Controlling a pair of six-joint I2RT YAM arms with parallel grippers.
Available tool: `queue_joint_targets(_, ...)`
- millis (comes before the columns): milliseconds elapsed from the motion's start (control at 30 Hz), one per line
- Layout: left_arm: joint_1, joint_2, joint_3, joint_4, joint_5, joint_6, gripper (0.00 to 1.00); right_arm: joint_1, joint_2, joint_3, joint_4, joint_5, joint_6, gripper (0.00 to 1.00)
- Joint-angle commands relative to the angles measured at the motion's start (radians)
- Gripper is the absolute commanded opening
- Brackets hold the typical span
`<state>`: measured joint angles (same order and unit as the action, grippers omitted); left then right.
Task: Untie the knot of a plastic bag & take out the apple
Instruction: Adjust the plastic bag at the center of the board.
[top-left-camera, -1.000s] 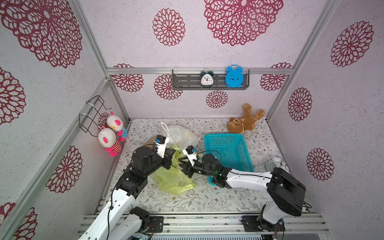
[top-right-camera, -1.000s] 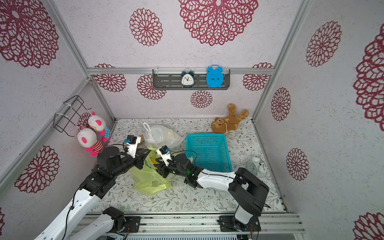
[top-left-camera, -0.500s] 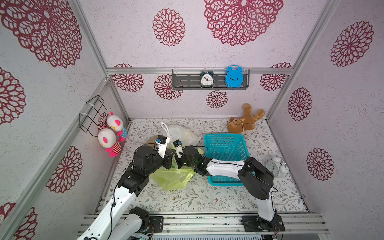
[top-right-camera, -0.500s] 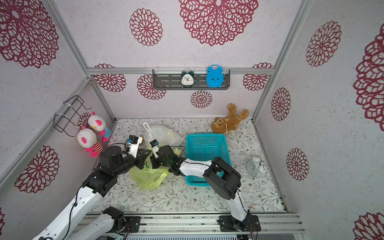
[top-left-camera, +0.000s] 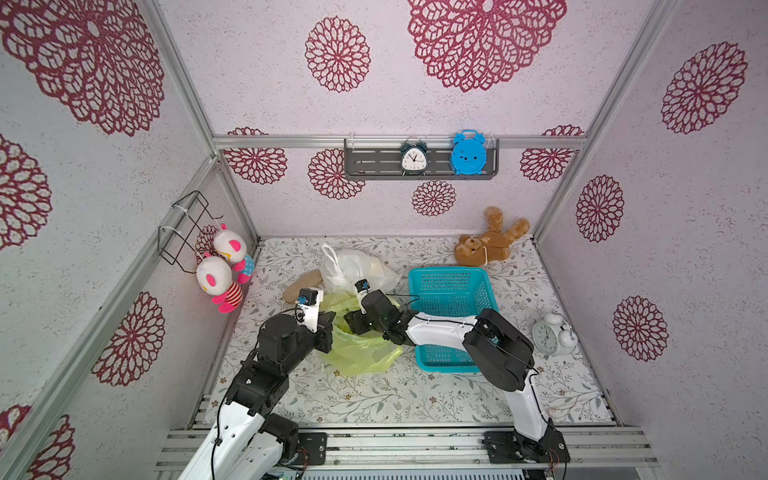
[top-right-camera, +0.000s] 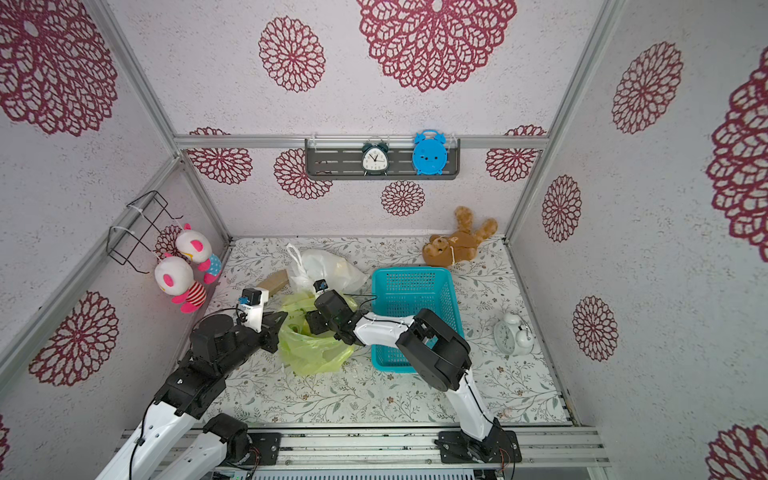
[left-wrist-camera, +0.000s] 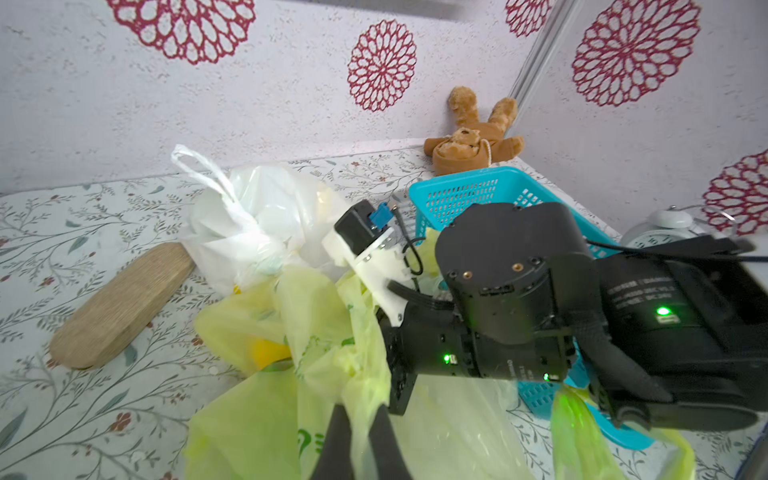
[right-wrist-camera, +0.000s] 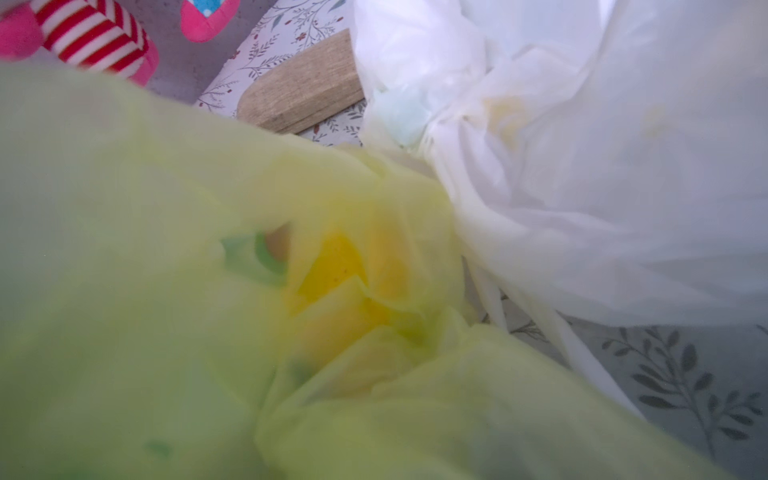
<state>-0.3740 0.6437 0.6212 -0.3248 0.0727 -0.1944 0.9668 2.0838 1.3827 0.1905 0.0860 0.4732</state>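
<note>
**Desk:** Where is the bag, and what step is this?

**Photographer:** The yellow-green bag (top-left-camera: 361, 353) lies left of centre on the table (top-left-camera: 415, 399), between its left edge and the teal basket (top-left-camera: 446, 271). It sits against a white bag (top-left-camera: 357, 270) toward the back edge. The left gripper (left-wrist-camera: 359, 411) pinches a fold of its film, fingers (left-wrist-camera: 338, 444) pressed together on it. The right gripper (top-left-camera: 352, 323) is buried in the crumpled top, and whether its fingers are spread cannot be told.

**Desk:** Knot undone?

**Photographer:** In the right wrist view, a gap in the film shows a yellow fruit, presumably the apple (right-wrist-camera: 336, 266). So the mouth looks at least partly open, and the step seems to be widening it.

**Desk:** Which way does it lie?

**Photographer:** Its long axis runs roughly front to back. Slack film trails toward the front edge, and the apple sits at the back end, near the wooden block (top-left-camera: 301, 284). Next, the right gripper would need to reach through the gap and close on the fruit while the left holds the film taut.
</note>
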Motion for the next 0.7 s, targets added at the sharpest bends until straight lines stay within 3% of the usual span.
queue_joint_targets(0,0.006,-0.006,0.048,0.004,-0.084,0.014,0.0,-0.027,-0.066,-0.063,-0.117,0.12,0.016,0.6)
queue_joint_targets(233,0.007,0.023,0.13,-0.073,-0.163,0.081,0.0,-0.003,-0.194,-0.158,-0.189,0.186,-0.023,0.6)
queue_joint_targets(400,0.007,0.04,0.076,-0.019,-0.126,0.086,0.0,0.019,-0.246,-0.188,-0.231,0.218,-0.061,0.61)
queue_joint_targets(500,0.007,0.044,-0.018,0.091,-0.183,0.091,0.0,0.018,-0.265,-0.217,-0.209,0.203,-0.094,0.63)
queue_joint_targets(600,0.008,0.101,-0.072,0.177,-0.202,0.05,0.46,0.023,-0.266,-0.224,-0.17,0.154,-0.11,0.64)
queue_joint_targets(667,0.007,0.133,-0.046,0.168,-0.139,0.009,0.58,0.025,-0.263,-0.218,-0.149,0.105,-0.111,0.66)
